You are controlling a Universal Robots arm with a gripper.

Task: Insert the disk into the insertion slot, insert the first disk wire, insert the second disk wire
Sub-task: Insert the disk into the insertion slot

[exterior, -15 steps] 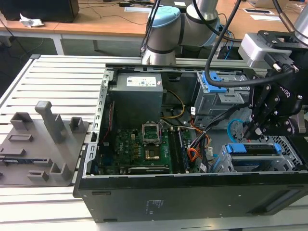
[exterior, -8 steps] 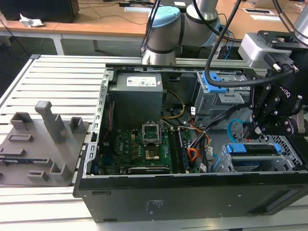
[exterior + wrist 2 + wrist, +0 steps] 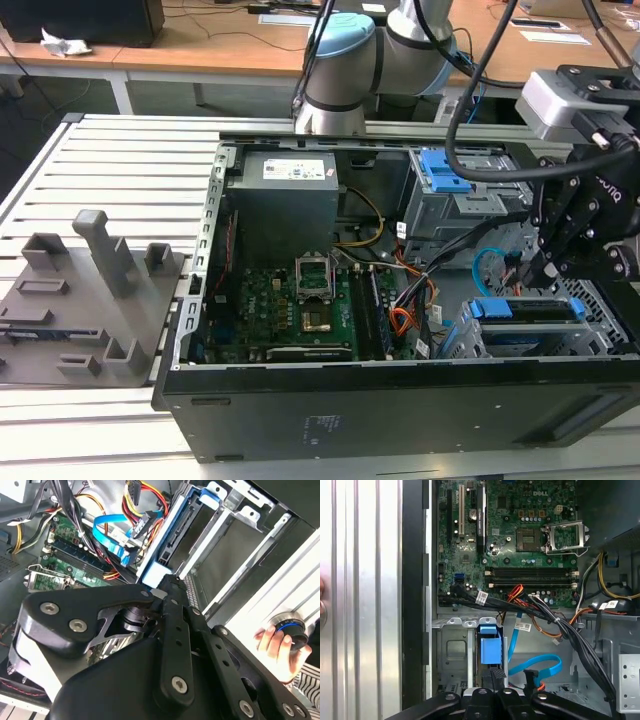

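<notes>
Exterior view: the gripper hangs over the disk, which stands in the insertion slot at the exterior view's right; seating it likely calls for a straight push along the slot's walls, with the disk kept square. Second wrist view: the fingers look pressed together, their tips just at the disk's blue end. First wrist view: the disk lies directly ahead of the tips; the second disk wire loops just beside it.
</notes>
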